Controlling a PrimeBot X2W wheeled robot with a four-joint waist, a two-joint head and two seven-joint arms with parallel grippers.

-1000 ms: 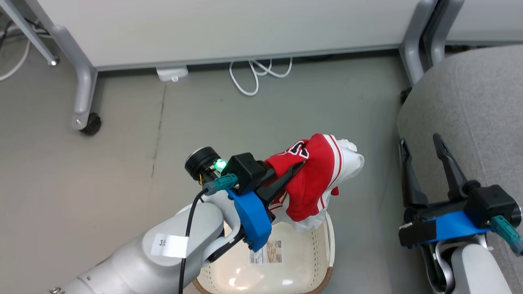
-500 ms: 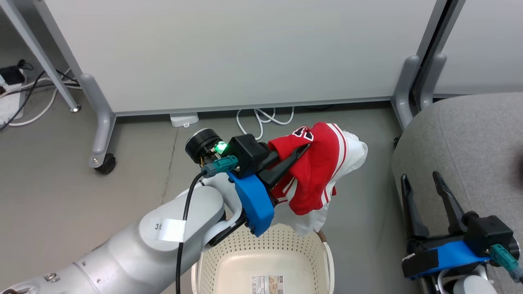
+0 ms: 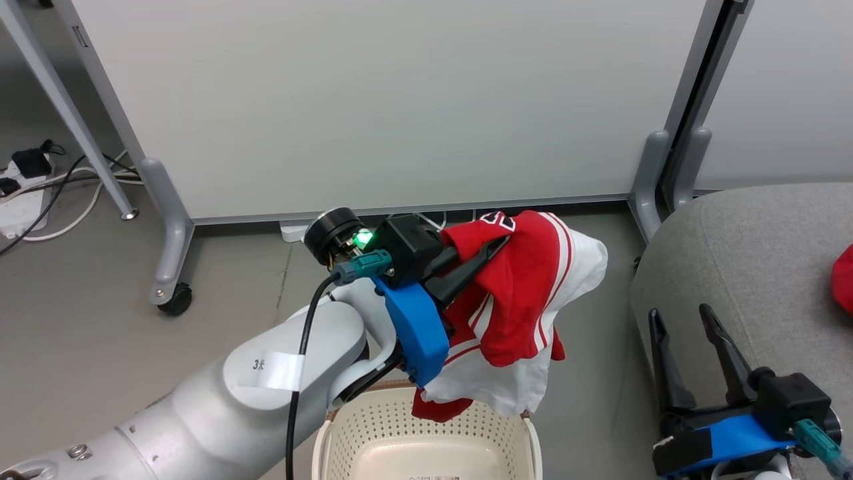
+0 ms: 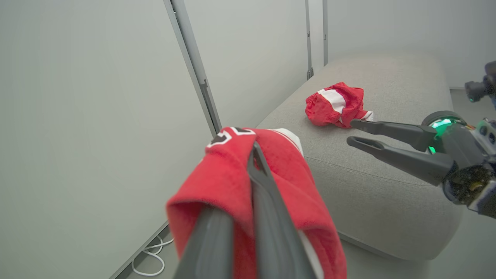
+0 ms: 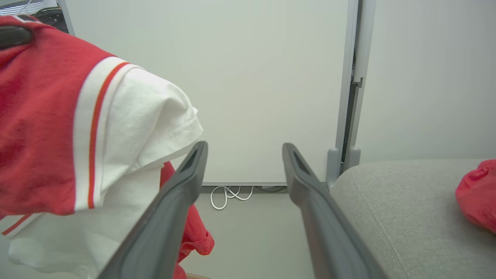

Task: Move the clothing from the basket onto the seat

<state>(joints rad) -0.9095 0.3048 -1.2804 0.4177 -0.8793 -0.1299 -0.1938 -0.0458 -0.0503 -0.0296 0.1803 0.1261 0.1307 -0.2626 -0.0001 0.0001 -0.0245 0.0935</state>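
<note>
The left tool [image 3: 494,248] is clenched on the red jersey [image 3: 526,293], which hangs just above the basket [image 3: 373,427]. The right tool [image 3: 680,313] stands released beside the seat [image 3: 753,260]. Probable step: transfer. Next: pass the jersey to the right tool, then release.

This looks like an office or a lab test bay rather than a home: pale grey partition panels [image 3: 400,100] on metal legs, one with a black castor [image 3: 175,298], wall off a bare grey floor [image 3: 80,333]. A power strip [image 3: 16,213] with dark leads lies at the left edge. A white cable [image 5: 228,195] loops under a panel, and a large grey upholstered seat [image 3: 753,253] stands beside the panels.
</note>
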